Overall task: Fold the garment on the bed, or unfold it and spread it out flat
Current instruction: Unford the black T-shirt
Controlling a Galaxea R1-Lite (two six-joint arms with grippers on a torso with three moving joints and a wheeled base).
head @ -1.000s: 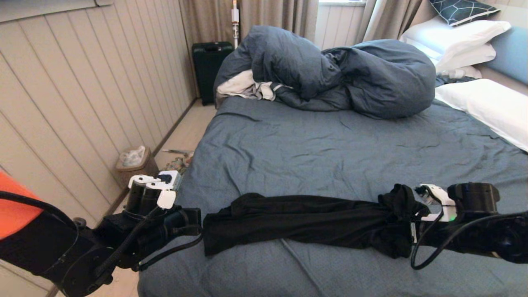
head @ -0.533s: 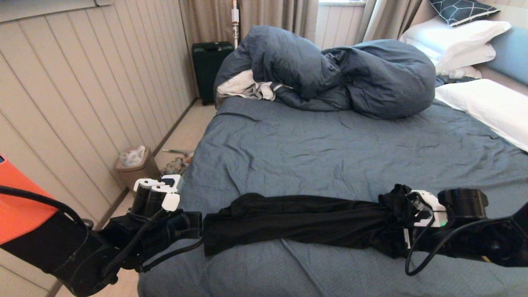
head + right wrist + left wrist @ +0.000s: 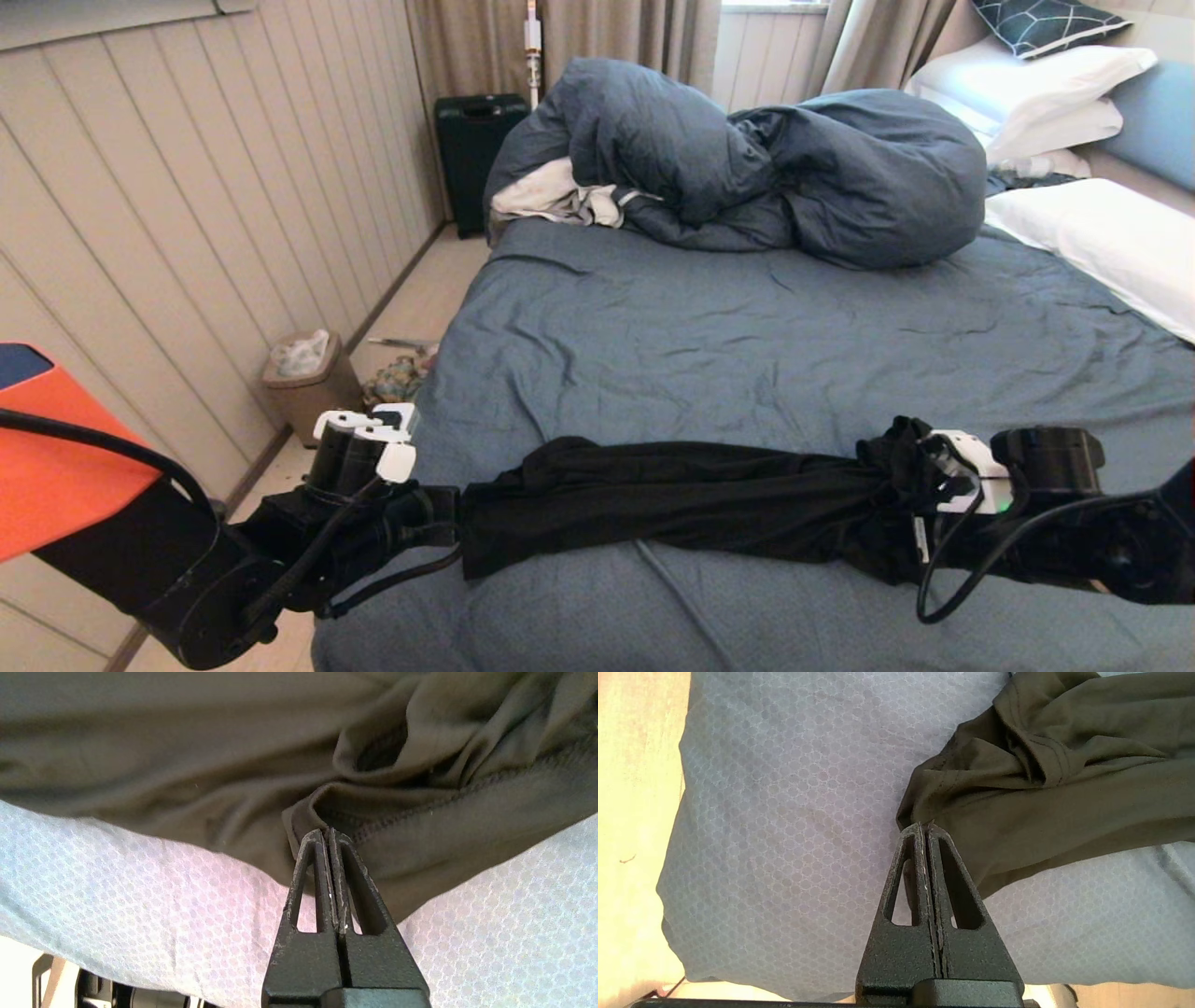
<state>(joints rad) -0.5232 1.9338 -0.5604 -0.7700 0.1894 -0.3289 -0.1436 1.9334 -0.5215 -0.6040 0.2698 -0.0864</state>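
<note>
A bedroom in a home. A large bed point(image 3: 747, 355) with a slate-blue sheet fills most of the room, with a bunched duvet point(image 3: 766, 159) and white pillows point(image 3: 1092, 233) at its far end. Beige curtains point(image 3: 607, 37) hang behind it, a panelled wall point(image 3: 187, 215) runs along one side, and a dark suitcase point(image 3: 471, 154) and a small waste bin point(image 3: 303, 378) stand on the floor.

The right gripper point(image 3: 327, 833) has clamped shut on the T-shirt's point(image 3: 691, 504) bunched end. The left arm has sunk slightly.
</note>
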